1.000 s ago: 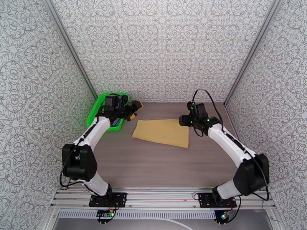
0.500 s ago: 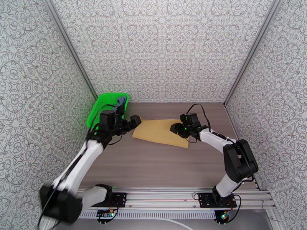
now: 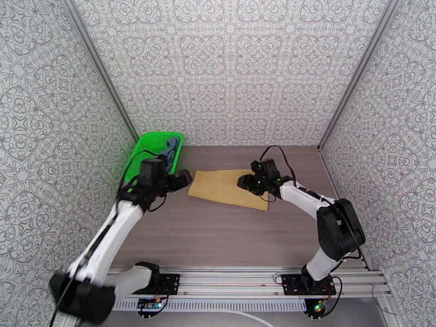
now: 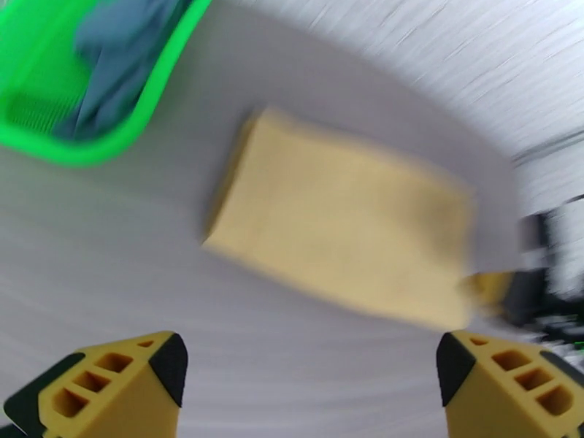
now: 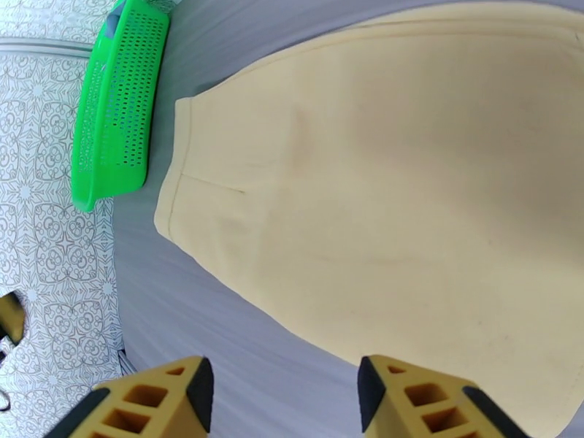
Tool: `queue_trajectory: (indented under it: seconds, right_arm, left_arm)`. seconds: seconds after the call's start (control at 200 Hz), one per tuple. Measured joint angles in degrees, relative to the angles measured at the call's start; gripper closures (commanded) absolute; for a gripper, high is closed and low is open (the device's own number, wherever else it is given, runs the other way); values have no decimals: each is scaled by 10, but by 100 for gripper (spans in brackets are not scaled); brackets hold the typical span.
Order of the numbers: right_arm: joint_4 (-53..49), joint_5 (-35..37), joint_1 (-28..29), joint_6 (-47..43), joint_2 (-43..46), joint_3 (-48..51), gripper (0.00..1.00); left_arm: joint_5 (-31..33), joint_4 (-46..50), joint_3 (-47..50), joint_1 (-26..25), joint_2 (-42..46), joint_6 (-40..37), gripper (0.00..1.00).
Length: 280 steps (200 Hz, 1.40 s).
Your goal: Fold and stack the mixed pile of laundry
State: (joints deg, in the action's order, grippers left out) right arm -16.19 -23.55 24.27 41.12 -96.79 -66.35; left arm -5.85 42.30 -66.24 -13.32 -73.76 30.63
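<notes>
Cloth (image 3: 226, 187) of soft mustard-yellow stuff lies flat on the grey wooden table (image 3: 218, 241). In the top view it is a bit past the middle, toward 12 o'clock. It is a long shape. Its long side runs from 9 o'clock to about 3 o'clock, and the right end dips a little toward 4.

The slate blue-grey tank top (image 3: 173, 144) sits bunched up in the bright green plastic mesh basket (image 3: 133, 159). The basket is at 10 o'clock from the cloth, near its left end.

The left gripper (image 3: 184, 179) hangs at the cloth's 9 o'clock end, close to the edge, and points toward 3 o'clock. Its yellow fingers (image 4: 117, 381) are spread wide with nothing between them.

The right gripper (image 3: 243, 184) hangs over the cloth's 3 o'clock part and points toward 9 o'clock. Its jaws are apart too and hold nothing. The cloth lies under them.
</notes>
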Motion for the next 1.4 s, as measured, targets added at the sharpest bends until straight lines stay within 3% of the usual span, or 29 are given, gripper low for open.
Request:
queue_trajectory:
  seconds: [0.375, 0.605, 0.92, 1.11, 1.4]
  right_arm:
    - [-28, 8, 1, -12, -38, -18, 48]
    - [-29, 8, 1, -22, -38, -18, 49]
    - [-34, 8, 1, -30, -38, -18, 49]
    - [-34, 8, 1, -31, -38, -18, 49]
    - [-34, 3, 1, -32, -38, -18, 49]
  left_arm:
    - [13, 62, -205, -3, -309, -77, 15]
    - [26, 106, -333, 0, -449, -147, 15]
    - [-33, 117, -361, 15, -533, -186, 14]
    - [-29, 122, -382, 15, -565, -189, 17]
    - [23, 130, -385, 4, -570, -185, 46]
